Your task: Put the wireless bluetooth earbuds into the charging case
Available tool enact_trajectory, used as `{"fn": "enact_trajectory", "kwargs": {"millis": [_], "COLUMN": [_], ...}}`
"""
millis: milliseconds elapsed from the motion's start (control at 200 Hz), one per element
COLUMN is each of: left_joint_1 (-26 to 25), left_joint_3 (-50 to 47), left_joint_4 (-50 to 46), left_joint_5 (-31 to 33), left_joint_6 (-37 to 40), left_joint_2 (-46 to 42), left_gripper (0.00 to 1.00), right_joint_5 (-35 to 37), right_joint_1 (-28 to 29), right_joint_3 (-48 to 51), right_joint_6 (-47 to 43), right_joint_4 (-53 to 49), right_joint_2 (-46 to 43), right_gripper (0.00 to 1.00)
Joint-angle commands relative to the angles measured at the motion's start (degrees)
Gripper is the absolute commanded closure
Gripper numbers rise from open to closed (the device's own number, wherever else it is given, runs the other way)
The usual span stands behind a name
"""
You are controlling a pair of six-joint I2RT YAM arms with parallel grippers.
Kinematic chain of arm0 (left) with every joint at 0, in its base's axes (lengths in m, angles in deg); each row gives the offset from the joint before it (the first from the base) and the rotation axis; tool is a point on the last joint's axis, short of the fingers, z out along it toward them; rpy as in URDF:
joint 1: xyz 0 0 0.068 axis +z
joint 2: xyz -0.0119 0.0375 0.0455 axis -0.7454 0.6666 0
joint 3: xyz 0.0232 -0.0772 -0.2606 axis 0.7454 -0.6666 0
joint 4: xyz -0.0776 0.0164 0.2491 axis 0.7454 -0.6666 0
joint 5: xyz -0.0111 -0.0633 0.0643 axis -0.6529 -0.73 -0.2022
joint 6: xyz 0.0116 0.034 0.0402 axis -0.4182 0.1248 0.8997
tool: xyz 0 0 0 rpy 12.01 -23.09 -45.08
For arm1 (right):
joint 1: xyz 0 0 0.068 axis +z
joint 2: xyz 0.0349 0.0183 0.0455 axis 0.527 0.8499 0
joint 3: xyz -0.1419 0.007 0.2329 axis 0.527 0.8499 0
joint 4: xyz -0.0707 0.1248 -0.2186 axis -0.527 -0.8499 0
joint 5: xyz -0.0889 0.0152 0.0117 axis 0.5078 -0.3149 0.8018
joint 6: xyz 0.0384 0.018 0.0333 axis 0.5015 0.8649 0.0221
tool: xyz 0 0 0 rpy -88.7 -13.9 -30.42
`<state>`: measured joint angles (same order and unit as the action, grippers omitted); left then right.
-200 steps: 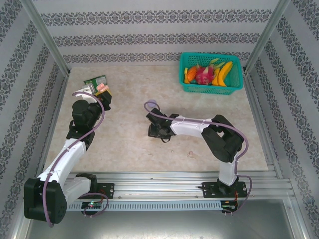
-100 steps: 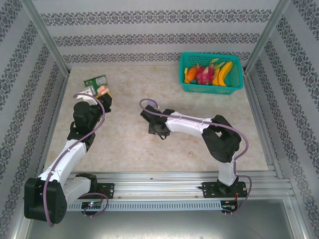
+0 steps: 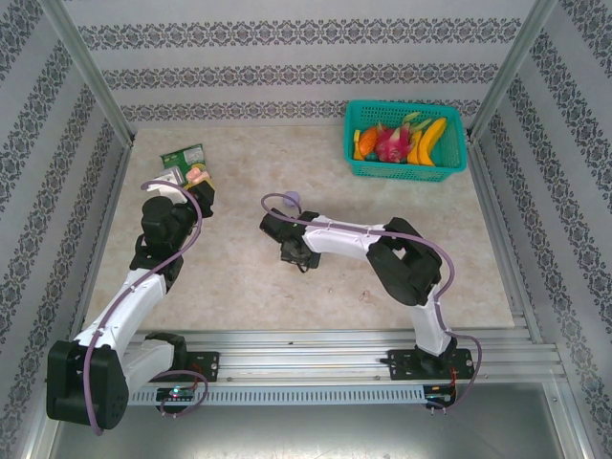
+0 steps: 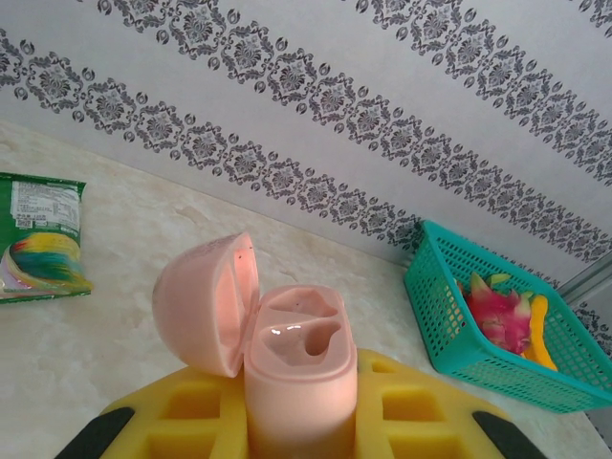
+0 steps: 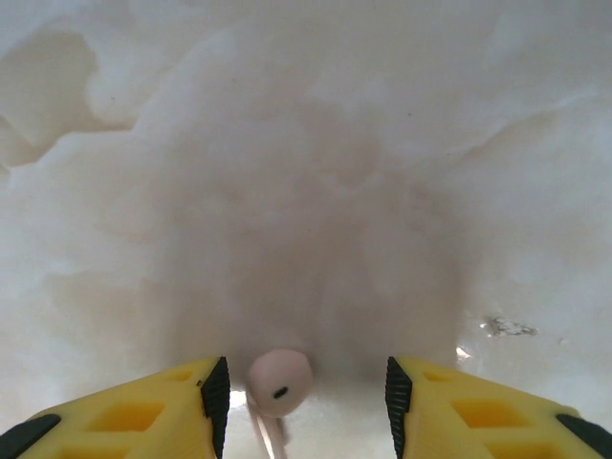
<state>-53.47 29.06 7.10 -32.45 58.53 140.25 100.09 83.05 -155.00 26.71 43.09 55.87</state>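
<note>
A pink charging case [image 4: 296, 368] stands upright with its lid open to the left and both sockets empty. My left gripper [image 4: 301, 426] is shut on its lower body. In the top view the case [image 3: 198, 176] is at the left rear of the table, at the tip of my left gripper [image 3: 196, 184]. One pale pink earbud [image 5: 279, 381] lies on the marble table between the open fingers of my right gripper [image 5: 301, 402], close to the left finger [image 5: 215, 392] but apart from it. My right gripper [image 3: 295, 252] is low over the table's middle, covering the earbud from above.
A teal basket [image 3: 404, 170] of toy fruit sits at the back right, and shows as a teal basket [image 4: 430, 316] in the left wrist view. A green snack packet [image 3: 182, 156] lies behind the case. A tiny pale bit [image 3: 366, 295] lies on the table near the front.
My right arm has turned its gripper a little, nearly in place, over the table's middle. The left gripper with the case has barely shifted.
</note>
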Motion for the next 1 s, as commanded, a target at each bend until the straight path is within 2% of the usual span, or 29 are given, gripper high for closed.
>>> {"fn": "enact_trajectory", "kwargs": {"millis": [0,774,994], "left_joint_1": [-0.4,-0.5,-0.4], "left_joint_3": [-0.3,-0.9,-0.9], "left_joint_4": [2.7,3.4,3.5], "left_joint_5": [0.6,0.9,0.7], "left_joint_6": [0.2,0.2,0.1], "left_joint_2": [-0.3,-0.3,-0.2], "left_gripper": [1.0,1.0,1.0], "right_joint_5": [1.0,-0.9,-0.6], "right_joint_1": [0.4,2.1,2.8], "right_joint_3": [-1.9,-3.8,-4.2], "right_joint_6": [1.9,4.1,4.2], "right_joint_4": [-2.1,-2.8,-3.2], "right_joint_2": [1.6,4.9,4.3], "right_gripper": [0.51,0.62,0.61]}}
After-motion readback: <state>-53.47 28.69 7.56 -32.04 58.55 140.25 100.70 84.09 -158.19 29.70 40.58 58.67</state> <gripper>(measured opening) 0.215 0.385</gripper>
